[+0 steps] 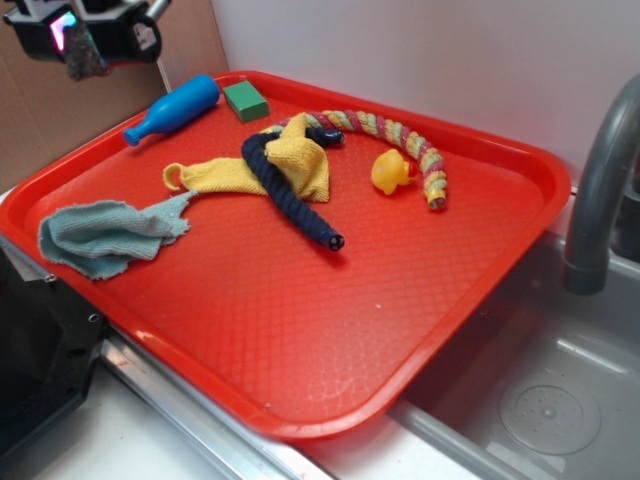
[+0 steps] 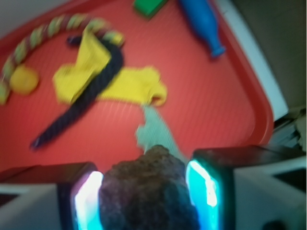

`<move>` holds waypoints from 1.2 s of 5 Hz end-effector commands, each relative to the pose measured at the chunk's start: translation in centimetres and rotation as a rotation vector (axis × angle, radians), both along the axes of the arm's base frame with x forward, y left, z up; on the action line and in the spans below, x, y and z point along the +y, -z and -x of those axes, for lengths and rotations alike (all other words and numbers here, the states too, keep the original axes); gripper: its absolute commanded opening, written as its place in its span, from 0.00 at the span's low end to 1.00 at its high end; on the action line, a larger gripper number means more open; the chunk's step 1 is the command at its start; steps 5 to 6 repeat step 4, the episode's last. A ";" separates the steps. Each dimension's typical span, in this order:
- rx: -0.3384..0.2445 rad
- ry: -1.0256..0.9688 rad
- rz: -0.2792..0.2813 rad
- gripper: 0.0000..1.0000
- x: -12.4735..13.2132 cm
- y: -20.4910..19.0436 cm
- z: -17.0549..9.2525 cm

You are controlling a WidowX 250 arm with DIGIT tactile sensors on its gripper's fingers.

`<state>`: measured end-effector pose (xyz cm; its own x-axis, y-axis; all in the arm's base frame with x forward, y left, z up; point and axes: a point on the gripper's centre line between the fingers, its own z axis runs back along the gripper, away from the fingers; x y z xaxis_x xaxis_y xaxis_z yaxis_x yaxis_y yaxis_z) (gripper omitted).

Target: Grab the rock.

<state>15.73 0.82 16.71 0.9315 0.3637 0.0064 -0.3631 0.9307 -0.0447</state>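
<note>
Rock (image 2: 146, 191) clamped in jaws above red tray (image 1: 300, 400).

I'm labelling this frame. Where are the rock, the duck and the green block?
rock (image 2: 148, 191): wrist view, middle of its lumpy face, between the claw's pads.
duck (image 1: 390, 172): exterior view, on its yellow body.
green block (image 1: 246, 101): exterior view, on its top face.

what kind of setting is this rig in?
Probably a toy kitchen sink counter used as a tabletop lab setup: a grey faucet over a sink basin, and a red tray of props beside it. The hand holds the rock above the tray.
</note>
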 end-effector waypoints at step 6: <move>-0.076 0.208 -0.088 0.00 -0.7 -3.4 0.9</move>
